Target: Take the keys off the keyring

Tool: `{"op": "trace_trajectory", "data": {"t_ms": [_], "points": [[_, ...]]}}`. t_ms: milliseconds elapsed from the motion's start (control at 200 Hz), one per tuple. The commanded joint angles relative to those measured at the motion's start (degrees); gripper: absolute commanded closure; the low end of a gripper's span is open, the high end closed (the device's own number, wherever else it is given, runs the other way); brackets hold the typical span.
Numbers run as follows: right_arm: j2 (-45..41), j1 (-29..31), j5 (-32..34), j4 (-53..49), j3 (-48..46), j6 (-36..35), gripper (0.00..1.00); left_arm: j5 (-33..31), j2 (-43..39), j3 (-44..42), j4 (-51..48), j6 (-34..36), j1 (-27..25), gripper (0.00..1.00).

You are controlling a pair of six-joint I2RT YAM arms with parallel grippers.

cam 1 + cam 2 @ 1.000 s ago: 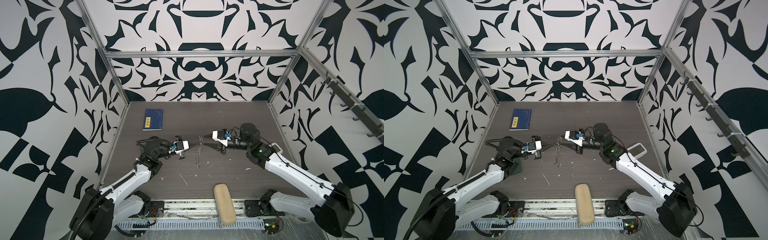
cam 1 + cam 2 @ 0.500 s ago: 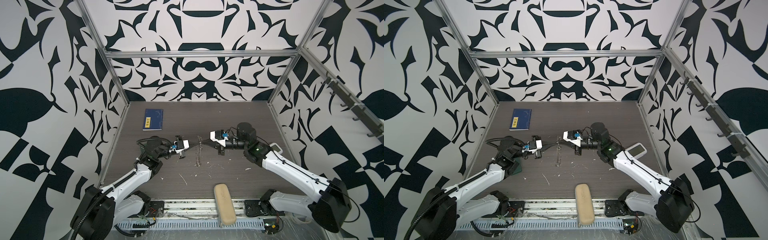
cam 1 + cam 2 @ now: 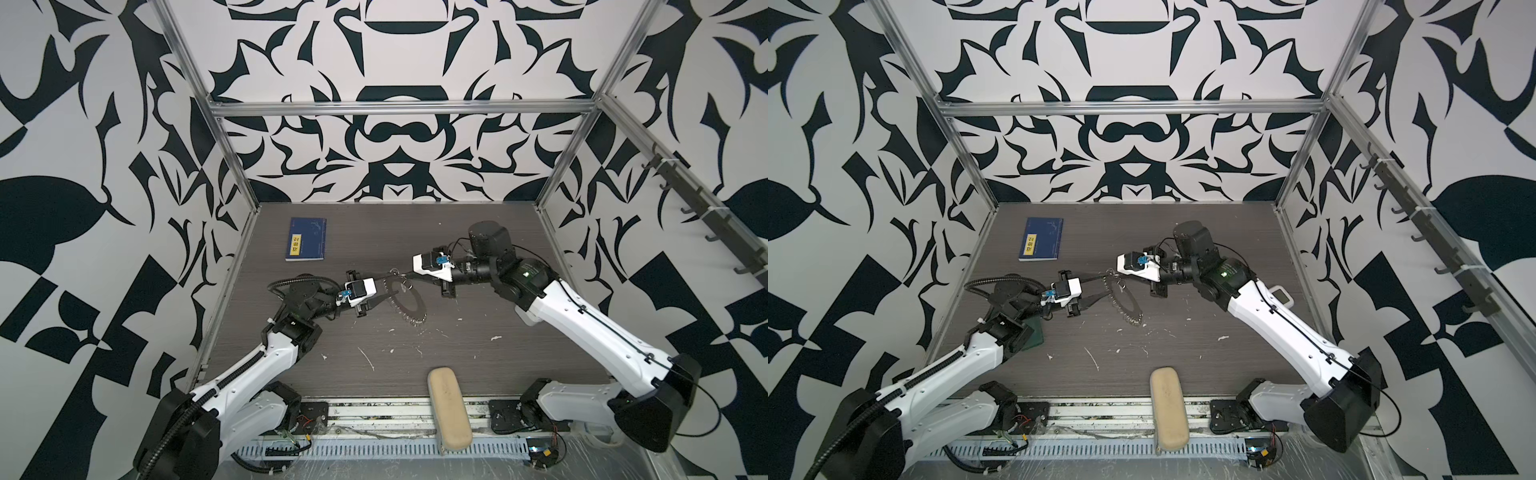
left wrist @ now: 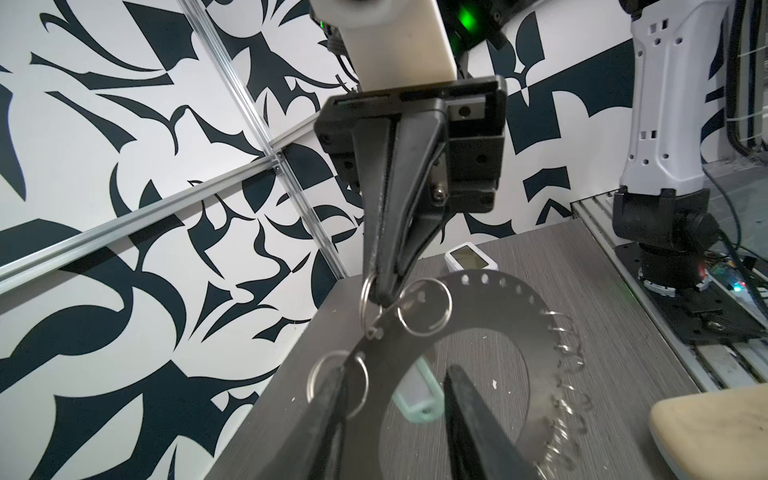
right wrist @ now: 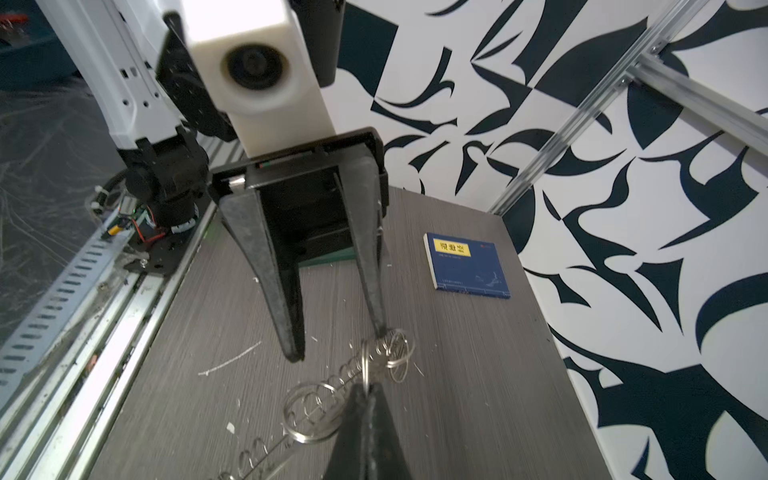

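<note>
Evidently the keyring [image 4: 498,307], a stiff, thin, light-looking metal hoop, is tilting up mid-table, small rings [image 4: 565,345] dangling loosely. Left gripper [image 4: 395,372] is straddling its left rim, fingers apart; farther back, right gripper [image 4: 380,291] is pinching the rim, fingers together, likely the surest hold.

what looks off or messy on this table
White scraps litter the dark table near its front. The tan case hangs over the front edge onto the rail. The keyring stands tilted, pinched at its upper rim by the shut right gripper, while the left gripper stands open beside it.
</note>
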Motion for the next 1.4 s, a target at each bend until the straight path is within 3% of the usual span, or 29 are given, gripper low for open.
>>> {"op": "trace_trajectory", "data": {"t_ms": [0,255,585,840,970,1115,1395], "points": [[0.8,-0.1,3.9,-8.6,4.5,-5.2,1.00,-0.5,0.0,0.8,-1.1,-1.5,0.2,0.61],[5.0,0.9,9.1,-20.4,13.1,-12.4,1.00,0.1,0.8,1.8,-0.6,-2.4,0.7,0.66],[8.3,3.0,13.1,-26.6,18.2,-15.1,1.00,4.9,6.9,4.7,3.6,-6.4,0.7,0.73],[9.3,3.7,13.2,-26.9,19.7,-15.5,1.00,6.7,12.5,5.6,13.1,-12.2,0.6,0.79],[7.3,3.7,10.1,-22.5,17.4,-14.1,1.00,6.3,13.6,5.1,16.3,-13.7,0.7,0.79],[5.4,3.7,8.2,-17.2,13.6,-11.9,1.00,6.3,13.5,5.1,16.4,-13.9,0.6,0.80],[6.8,3.7,8.0,-18.5,14.9,-11.2,1.00,8.7,13.3,7.1,12.3,-13.4,0.6,0.80]]}}
